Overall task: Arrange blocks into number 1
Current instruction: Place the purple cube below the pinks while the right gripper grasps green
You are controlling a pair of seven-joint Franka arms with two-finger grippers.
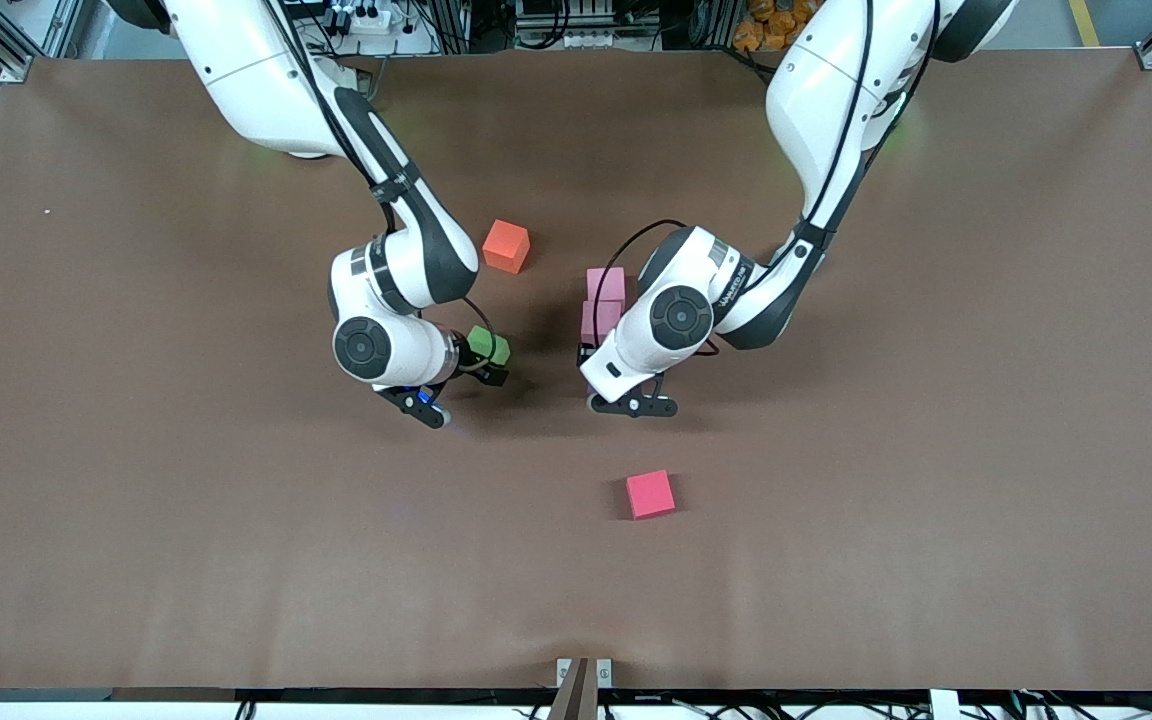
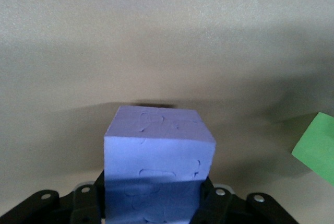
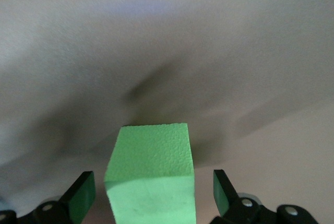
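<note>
While two pink blocks lie joined, the left gripper clamps the purple block beside them and the right gripper straddles a green block, fingers wide apart, so most placing remains.

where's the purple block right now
The purple block is clamped in the left tool, seen in the left wrist view, by the two pink blocks.

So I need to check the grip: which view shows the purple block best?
The left wrist view: the purple block fills it, clamped in the left gripper. The front view hides it under the left arm; the right wrist view shows none of it.
</note>
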